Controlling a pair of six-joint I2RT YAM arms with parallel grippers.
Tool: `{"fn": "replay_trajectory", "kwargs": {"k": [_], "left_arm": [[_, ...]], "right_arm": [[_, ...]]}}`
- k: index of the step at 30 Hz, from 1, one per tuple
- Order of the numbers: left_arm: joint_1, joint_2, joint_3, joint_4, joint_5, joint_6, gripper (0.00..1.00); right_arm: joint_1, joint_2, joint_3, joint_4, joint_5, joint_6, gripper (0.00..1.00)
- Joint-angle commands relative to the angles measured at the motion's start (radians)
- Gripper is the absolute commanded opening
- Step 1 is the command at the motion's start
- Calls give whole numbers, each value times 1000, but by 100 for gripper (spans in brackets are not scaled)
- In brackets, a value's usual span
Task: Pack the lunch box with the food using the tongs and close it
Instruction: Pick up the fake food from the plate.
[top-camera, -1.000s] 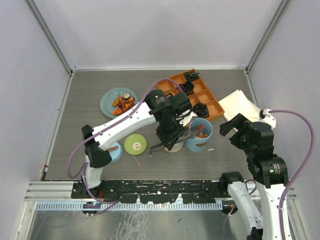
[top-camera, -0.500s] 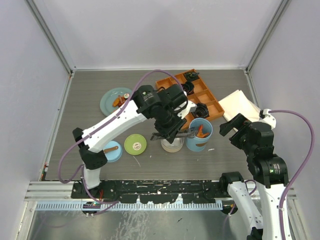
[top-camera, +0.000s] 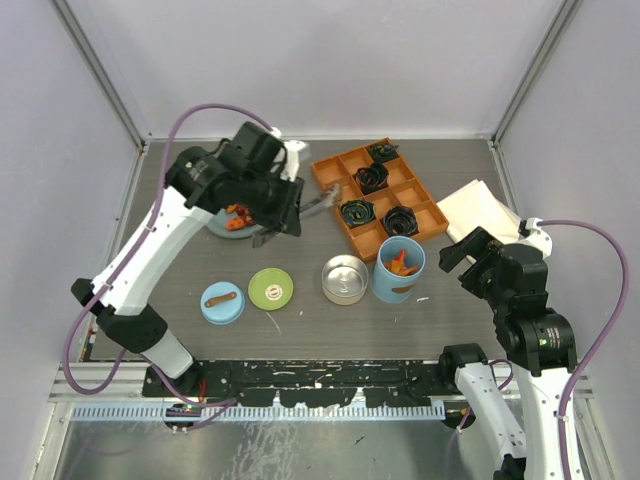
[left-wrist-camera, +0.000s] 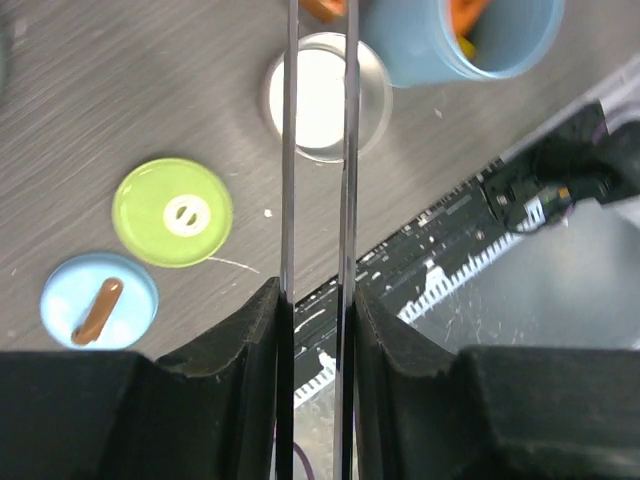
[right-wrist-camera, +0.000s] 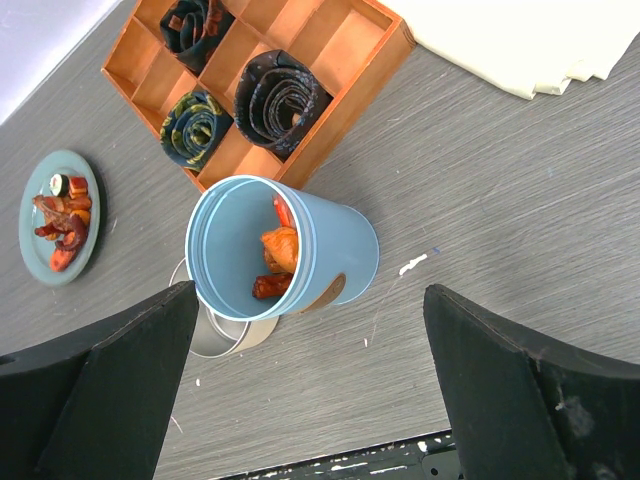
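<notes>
My left gripper is shut on the grey tongs, squeezing both arms near each other. It hangs just right of the teal plate, hiding most of the food there. The tongs' tips run out of the wrist view. The steel tin stands empty beside the light-blue cylinder, which holds orange and red chunks. The green lid and blue lid lie apart on the table. My right gripper is open, above the near table right of the cylinder, holding nothing.
An orange compartment tray with black coils sits just behind the tin and cylinder. A folded cream cloth lies at the right wall. The metal rail borders the near edge.
My left arm has swung from above the tin and cylinder up and left toward the plate, carrying the tongs. The right arm has not moved.
</notes>
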Motion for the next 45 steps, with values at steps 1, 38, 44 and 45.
{"fn": "replay_trajectory", "kwargs": {"k": [1, 38, 44, 45], "left_arm": [[183, -80, -83, 64, -24, -50, 32], [714, 193, -281, 173, -28, 124, 35], [715, 248, -257, 173, -58, 134, 36], [715, 254, -254, 173, -61, 135, 36]], "right_arm": [[-3, -3, 24, 22, 7, 8, 100], [-3, 41, 11, 47, 8, 0, 100], [-3, 44, 7, 51, 9, -1, 100], [-3, 44, 5, 51, 9, -3, 100]]}}
